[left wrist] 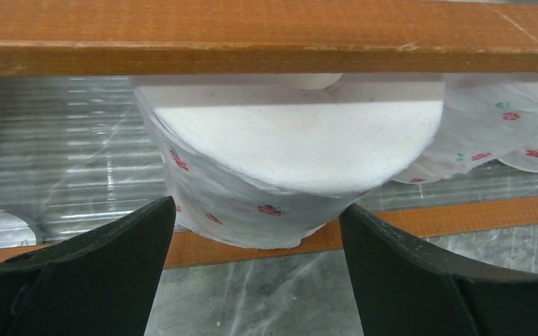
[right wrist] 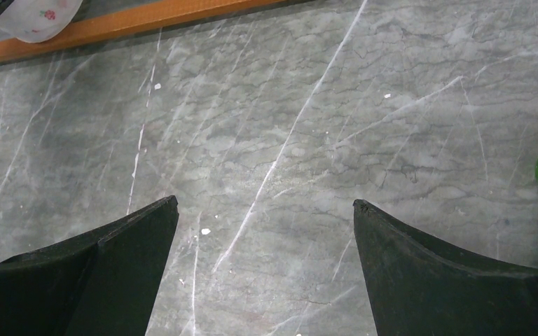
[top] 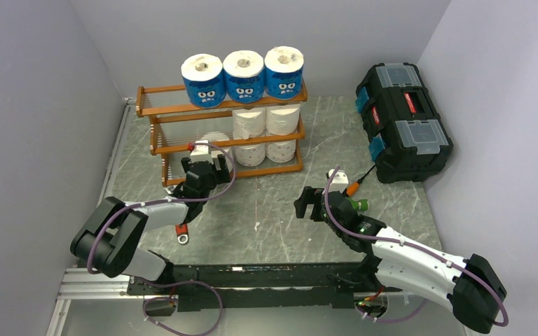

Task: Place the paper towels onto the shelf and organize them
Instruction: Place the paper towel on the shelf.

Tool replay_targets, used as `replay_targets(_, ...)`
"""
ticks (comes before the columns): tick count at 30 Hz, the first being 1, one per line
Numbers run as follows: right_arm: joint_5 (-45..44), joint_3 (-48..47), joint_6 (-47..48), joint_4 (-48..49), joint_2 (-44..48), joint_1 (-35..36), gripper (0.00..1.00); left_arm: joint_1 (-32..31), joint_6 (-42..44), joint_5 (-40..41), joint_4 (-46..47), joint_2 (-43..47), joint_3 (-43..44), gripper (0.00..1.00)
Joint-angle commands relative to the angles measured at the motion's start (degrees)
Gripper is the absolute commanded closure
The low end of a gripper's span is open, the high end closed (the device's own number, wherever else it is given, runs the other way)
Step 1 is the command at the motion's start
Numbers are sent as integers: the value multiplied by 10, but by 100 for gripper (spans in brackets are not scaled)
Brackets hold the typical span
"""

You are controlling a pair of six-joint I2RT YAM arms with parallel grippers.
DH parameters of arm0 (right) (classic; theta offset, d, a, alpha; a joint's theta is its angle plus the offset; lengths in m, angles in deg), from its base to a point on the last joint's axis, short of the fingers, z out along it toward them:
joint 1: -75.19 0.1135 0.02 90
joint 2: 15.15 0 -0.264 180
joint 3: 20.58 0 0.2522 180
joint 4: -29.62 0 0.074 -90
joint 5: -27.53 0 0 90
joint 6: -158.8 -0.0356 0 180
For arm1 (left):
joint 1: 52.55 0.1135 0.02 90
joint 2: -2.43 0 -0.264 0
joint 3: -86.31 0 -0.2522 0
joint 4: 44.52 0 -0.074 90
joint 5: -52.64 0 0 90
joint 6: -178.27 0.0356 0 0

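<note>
Left gripper (left wrist: 256, 206) and right gripper (right wrist: 266, 201) are spread wide, empty; paper towel roll (left wrist: 294, 154), seemingly overhanging shelf (left wrist: 462, 213) edge, may be knocked off.

light: bright, even | shadows: soft | glare: on shelf (left wrist: 56, 175) slats | focus: mostly sharp

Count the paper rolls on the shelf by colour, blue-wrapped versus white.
Blue-wrapped rolls: 3
White rolls: 5
Total in view: 8
</note>
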Motion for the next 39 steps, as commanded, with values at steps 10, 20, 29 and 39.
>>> replay_targets(10,-8,-3,1,16,-8,-2,2,2,-38,-35,-12,55,9,2)
replay_targets(20,-4,-2,-1,16,-3,-3,2,3,-39,-22,-36,58,3,1)
replay_targets(29,-7,2,-2,11,9,-2,2,5,-40,-6,-43,31,15,1)
replay_targets(39,-7,2,-2,11,10,-2,2,18,-42,-4,-32,2,21,2)
